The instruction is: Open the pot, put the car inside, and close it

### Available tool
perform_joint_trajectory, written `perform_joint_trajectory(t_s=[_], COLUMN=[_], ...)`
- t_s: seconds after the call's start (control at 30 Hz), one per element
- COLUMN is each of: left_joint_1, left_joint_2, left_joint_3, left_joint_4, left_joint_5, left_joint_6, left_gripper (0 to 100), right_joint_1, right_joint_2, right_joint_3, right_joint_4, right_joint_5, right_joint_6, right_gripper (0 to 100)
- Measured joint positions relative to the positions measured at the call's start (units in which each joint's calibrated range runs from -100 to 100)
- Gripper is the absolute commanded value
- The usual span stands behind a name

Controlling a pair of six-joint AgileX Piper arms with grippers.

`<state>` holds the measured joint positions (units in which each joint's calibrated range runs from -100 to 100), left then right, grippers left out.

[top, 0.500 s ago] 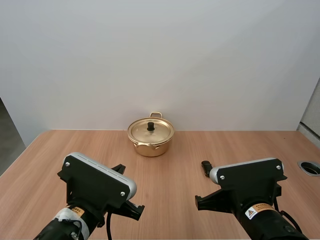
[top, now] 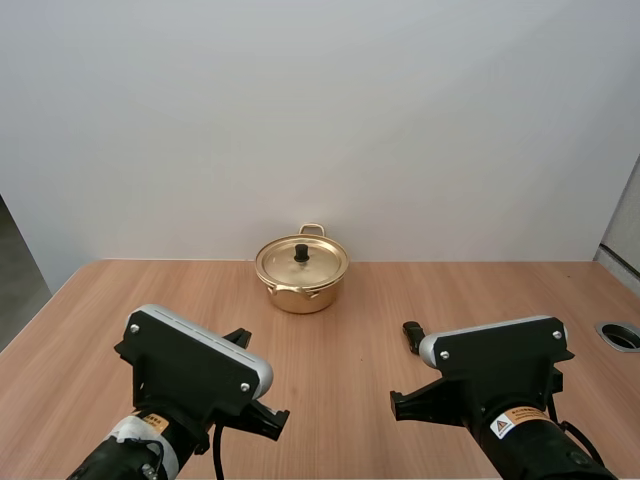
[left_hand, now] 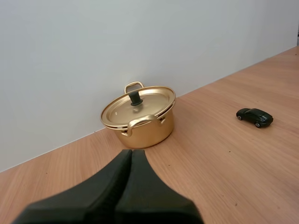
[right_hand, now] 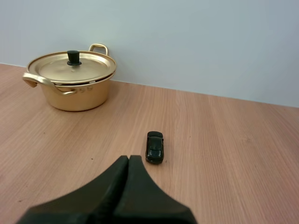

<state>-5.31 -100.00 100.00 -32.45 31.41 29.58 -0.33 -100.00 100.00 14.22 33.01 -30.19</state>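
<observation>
A golden pot (top: 301,272) with two loop handles stands at the back middle of the wooden table, its lid (top: 301,260) on and topped by a black knob. A small dark toy car (top: 411,335) lies right of and nearer than the pot, partly behind my right arm. In the left wrist view my left gripper (left_hand: 131,153) is shut on nothing, its wedge aimed at the pot (left_hand: 140,123), with the car (left_hand: 254,117) far off to the side. My right gripper (right_hand: 129,158) is also shut on nothing, its tip just short of the car (right_hand: 154,147); the pot (right_hand: 72,86) stands farther back.
A white wall rises close behind the pot. The wooden table (top: 340,320) stretches bare between the arms and the pot. A round cable hole (top: 622,335) sits at the table's right edge.
</observation>
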Motion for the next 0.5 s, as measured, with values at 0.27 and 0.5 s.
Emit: perform_joint_trajectory(t_s=[0.27, 0.5], left_joint_1=[0.00, 0.00], left_joint_2=[0.00, 0.00], left_joint_3=[0.00, -2.11], left_joint_4=[-11.44, -18.10], left_joint_5=[0.52, -4.48], left_joint_6=[-0.26, 3.07], left_gripper=[0, 0], right_joint_1=[0.00, -0.09], right_joint_2=[0.00, 3.92], right_joint_3=[0.00, -5.31], right_joint_4=[7.43, 5.52], right_joint_5=[-2.05, -13.41], right_joint_6=[-0.10, 0.02], right_gripper=[0, 0])
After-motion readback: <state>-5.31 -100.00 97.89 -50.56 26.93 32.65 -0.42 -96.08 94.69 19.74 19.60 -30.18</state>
